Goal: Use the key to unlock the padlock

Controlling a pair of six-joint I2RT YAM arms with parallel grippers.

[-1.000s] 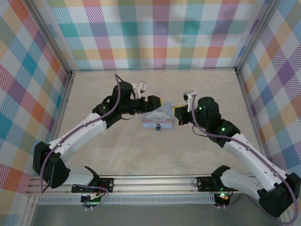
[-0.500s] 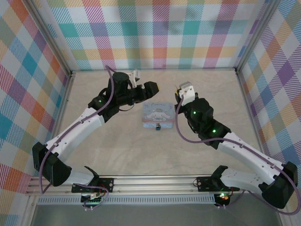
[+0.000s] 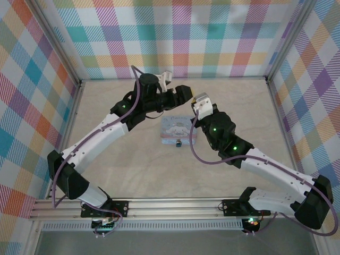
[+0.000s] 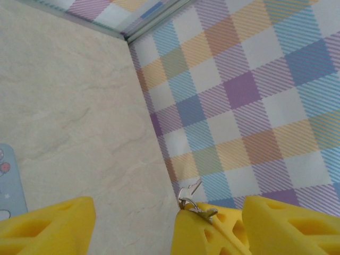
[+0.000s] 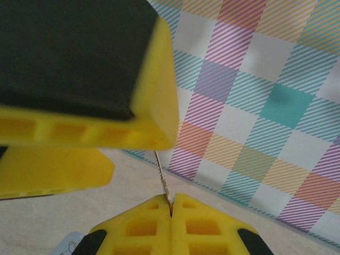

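Near the middle of the tabletop (image 3: pixel 159 175), the right gripper (image 5: pixel 171 204) pinches a thin metal key (image 5: pixel 162 178), its fingers pressed together. That detail is plain from its wrist camera but too small to make out from overhead. The left gripper (image 3: pixel 183 96) hangs just beside it, fingers spread. The padlock (image 3: pixel 179 143) sits at the near edge of the pale-blue tin (image 3: pixel 178 127). The tin bears a white cartoon figure, and its lettering is too small to read.
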